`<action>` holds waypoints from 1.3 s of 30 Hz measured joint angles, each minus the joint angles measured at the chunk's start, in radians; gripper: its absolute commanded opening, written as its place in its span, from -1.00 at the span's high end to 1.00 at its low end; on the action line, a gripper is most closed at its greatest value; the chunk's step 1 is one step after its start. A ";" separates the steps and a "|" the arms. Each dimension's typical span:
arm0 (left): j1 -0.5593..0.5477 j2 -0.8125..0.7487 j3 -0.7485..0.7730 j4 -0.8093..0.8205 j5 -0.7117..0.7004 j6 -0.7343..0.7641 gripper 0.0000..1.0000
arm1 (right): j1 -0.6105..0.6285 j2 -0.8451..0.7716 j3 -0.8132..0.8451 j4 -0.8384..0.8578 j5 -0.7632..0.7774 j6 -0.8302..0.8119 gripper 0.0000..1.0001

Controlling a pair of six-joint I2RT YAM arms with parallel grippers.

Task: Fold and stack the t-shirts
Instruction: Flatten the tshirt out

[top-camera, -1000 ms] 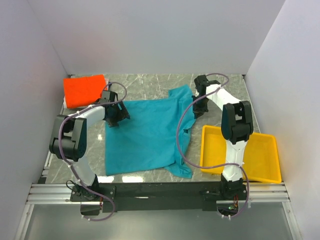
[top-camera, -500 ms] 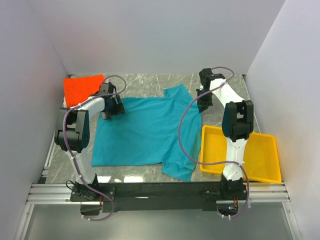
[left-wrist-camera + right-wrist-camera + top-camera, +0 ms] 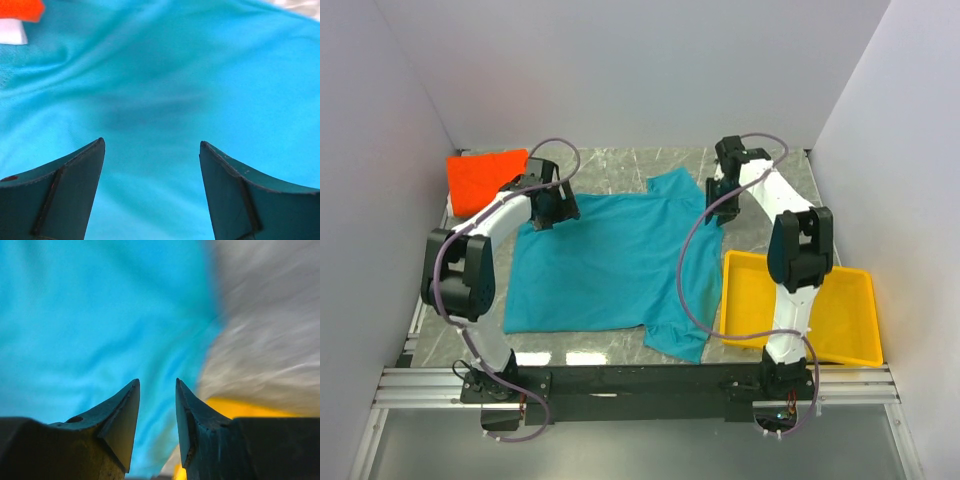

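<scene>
A teal t-shirt (image 3: pixel 610 262) lies spread flat on the marble table, with its near right corner rumpled. A folded orange t-shirt (image 3: pixel 484 178) sits at the far left. My left gripper (image 3: pixel 556 206) hovers over the teal shirt's far left corner. In the left wrist view it (image 3: pixel 151 141) is wide open, with mostly teal cloth (image 3: pixel 165 85) below. My right gripper (image 3: pixel 721 205) is at the shirt's far right edge. In the right wrist view it (image 3: pixel 156 380) is open by a narrow gap and empty, above the cloth's edge (image 3: pixel 95 325).
A yellow tray (image 3: pixel 844 322) stands at the near right, its left rim touching the shirt's right edge; it also shows in the right wrist view (image 3: pixel 240 407). White walls enclose the table on three sides. Bare marble (image 3: pixel 270 330) lies right of the shirt.
The teal shirt was pulled left and back and now lies flatter. Both grippers have let go of it. The left gripper has moved up and slightly back.
</scene>
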 measured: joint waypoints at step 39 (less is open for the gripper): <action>-0.043 0.376 0.378 -0.034 0.047 0.041 -0.59 | 0.032 0.158 -0.051 0.160 -0.219 0.121 0.18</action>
